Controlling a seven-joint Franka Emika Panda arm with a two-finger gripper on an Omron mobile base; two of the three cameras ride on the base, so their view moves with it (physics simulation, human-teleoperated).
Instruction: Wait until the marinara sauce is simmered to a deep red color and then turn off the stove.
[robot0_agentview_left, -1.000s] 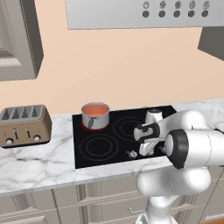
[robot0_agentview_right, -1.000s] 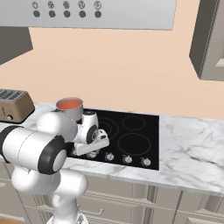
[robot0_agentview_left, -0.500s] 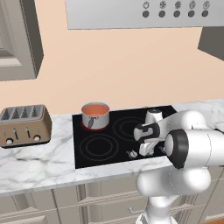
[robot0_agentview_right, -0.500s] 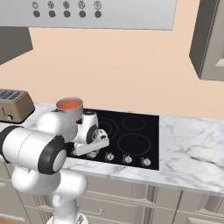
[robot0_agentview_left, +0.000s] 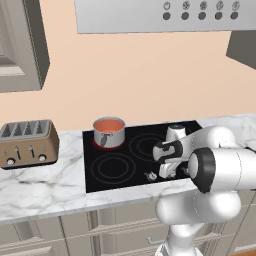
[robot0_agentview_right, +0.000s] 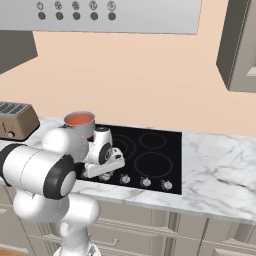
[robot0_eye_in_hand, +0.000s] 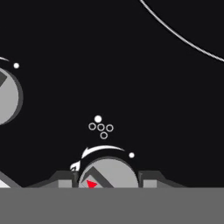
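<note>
Toaster (robot0_agentview_left: 27, 143) at far left of the marble tabletop (robot0_agentview_left: 45, 190), well apart from the work. Next right, the steel saucepan (robot0_agentview_left: 109, 132) on the back-left burner of the stove (robot0_agentview_left: 135, 160), ring beneath glowing red; the marinara sauce (robot0_agentview_left: 108, 125) inside reads orange-red, arguably not yet deep red. Further right, along the stove's front edge, a row of small silver knobs. The tool (robot0_eye_in_hand: 107, 177) is pinched on one knob (robot0_eye_in_hand: 107, 175), a tip on each side, though contact is hard to confirm. Knob is small, rigid, smooth metal, likely slippery: grip its rim squarely and twist, not pull.
</note>
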